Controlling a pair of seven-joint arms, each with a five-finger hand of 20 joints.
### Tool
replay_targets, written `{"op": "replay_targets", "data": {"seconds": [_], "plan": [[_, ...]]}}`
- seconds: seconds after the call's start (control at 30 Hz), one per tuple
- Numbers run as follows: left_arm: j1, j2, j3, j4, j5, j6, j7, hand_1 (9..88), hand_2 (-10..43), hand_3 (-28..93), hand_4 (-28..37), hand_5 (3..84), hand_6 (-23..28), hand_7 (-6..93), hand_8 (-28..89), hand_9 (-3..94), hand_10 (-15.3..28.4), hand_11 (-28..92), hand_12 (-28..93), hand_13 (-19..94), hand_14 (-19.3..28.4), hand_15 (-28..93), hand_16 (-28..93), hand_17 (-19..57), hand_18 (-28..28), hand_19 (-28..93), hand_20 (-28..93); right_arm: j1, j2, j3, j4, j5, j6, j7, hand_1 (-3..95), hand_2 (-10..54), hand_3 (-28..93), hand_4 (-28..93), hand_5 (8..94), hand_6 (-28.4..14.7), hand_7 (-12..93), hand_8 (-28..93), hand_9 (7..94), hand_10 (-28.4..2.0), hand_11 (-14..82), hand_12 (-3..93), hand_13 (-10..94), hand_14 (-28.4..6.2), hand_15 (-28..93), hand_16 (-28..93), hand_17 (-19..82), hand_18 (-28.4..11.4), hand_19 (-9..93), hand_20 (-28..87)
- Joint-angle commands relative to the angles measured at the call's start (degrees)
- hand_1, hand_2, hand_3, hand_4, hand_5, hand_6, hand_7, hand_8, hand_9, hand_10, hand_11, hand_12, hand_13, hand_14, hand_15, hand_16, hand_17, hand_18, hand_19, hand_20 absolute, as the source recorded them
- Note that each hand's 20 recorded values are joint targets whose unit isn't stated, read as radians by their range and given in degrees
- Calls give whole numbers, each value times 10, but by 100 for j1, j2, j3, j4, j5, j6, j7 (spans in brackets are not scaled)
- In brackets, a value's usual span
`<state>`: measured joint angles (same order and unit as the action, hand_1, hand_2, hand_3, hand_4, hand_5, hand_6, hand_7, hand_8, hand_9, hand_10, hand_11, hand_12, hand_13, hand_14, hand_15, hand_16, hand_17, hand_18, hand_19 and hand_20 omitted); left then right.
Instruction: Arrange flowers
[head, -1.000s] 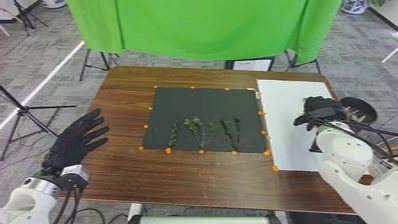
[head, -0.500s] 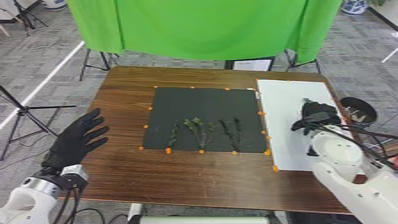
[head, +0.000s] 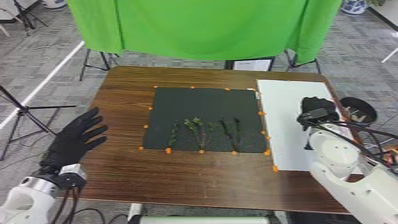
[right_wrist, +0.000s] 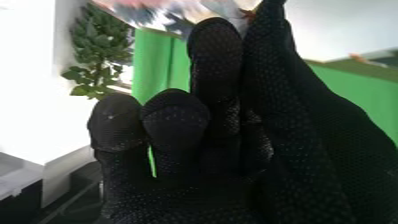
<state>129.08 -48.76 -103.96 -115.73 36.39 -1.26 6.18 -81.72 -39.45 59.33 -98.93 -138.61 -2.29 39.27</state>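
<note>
At the right hand's (head: 318, 106) fingertips (right_wrist: 216, 32), a glassy thing (right_wrist: 164, 11)

Green, Brown and Black, Flecked With Orange

The table (head: 124, 175) was brown with darker wood grain. The mat (head: 195, 102) was near-black, dotted with orange markers (head: 169, 150) along its edges, and the sheet (head: 289, 105) was plain white. The stems (head: 202, 132) ran from light to dark green. Bright green coloured the cloth (head: 195, 30), streaky grey the carpet (head: 169, 61). Both arms (head: 27, 197) were white; the left hand (head: 69, 145) and right hand (head: 317, 105) were black, the right hand (right_wrist: 178, 200) finely dotted in the right wrist view.
</note>
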Motion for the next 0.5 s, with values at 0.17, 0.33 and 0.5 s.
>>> {"op": "replay_targets", "data": {"seconds": [0.17,0.33,0.5], "plan": [[15,327,-284,-51,-134,-188,88,244,-50,699,-283,214,37,195,-109,158,103,185,194,120,136,289,14,-121,203,385,103,1294,-608,-1231,-740,132,727,-1232,465,-95,859,-265,727,14,481,11,865,-60,281,505,737,-53,780,307,398,-189,932,507],[-126,355,-183,29,-126,-109,69,243,-50,700,-283,214,37,194,-108,158,102,184,194,120,136,289,15,-121,202,385,103,1956,-1196,-1959,-703,195,794,-1728,449,-95,864,-233,727,15,488,19,865,-64,278,515,736,-57,780,312,395,-189,932,513],[-154,354,-148,14,-156,-31,29,242,-51,701,-283,214,37,193,-107,158,102,183,193,120,136,288,15,-121,202,386,103,2274,-1771,-2495,-567,153,707,-2133,451,-95,860,-237,725,15,493,13,863,-66,281,515,734,-57,782,314,392,-189,932,513]]}}
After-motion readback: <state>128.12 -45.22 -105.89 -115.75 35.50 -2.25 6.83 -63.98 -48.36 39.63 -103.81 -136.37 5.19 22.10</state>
